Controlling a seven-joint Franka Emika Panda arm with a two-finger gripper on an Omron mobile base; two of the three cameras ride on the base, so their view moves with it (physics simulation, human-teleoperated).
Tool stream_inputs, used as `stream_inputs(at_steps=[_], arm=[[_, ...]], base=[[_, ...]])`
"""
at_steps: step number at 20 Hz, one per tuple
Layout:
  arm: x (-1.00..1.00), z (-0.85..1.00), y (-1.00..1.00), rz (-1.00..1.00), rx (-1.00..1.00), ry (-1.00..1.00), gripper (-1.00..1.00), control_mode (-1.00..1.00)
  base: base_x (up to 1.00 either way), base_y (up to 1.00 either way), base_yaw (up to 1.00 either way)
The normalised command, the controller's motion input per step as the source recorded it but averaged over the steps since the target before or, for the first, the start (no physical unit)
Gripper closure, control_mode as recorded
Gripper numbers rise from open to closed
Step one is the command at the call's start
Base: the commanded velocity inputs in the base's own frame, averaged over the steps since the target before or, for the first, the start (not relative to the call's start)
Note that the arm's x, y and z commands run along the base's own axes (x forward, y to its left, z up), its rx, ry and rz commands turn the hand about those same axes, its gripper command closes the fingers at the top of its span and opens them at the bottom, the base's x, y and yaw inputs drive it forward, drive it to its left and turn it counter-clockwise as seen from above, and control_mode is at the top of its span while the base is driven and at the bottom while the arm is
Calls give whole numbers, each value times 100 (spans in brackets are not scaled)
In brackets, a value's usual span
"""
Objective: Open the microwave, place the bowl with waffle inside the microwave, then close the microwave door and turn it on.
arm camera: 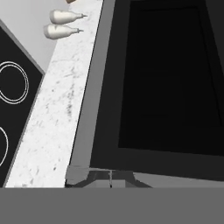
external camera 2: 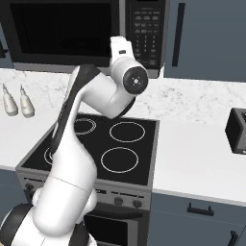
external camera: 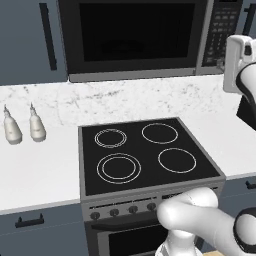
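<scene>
Black-glass microwave door (external camera: pixel 135 37) closed | claw (arm camera: pixel 110 180) shut, near keypad (external camera: pixel 220 31)

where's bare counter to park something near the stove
Widest bare patch: the counter between the stove and the black toaster. Left of the stove, the counter front is bare; two white bottles stand at its back. The strip behind the stove, under the microwave, is upright backsplash, not counter.

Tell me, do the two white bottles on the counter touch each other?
Apart. In the left base view, white counter shows between the two bottles.
</scene>
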Motion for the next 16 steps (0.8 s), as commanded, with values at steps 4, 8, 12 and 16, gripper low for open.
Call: stream_inputs(at_steps=[4, 8, 12, 16], arm=[[40, -12, -40, 0, 0, -2, 100, -100], [39, -4, -18, 0, 0, -1, 100, -100], [40, -5, -15, 0, 0, -1, 100, -100], [43, -18, -19, 0, 0, -1, 100, -100]], base=[[0, 0, 0], [0, 0, 0], [0, 0, 0], [0, 0, 0]])
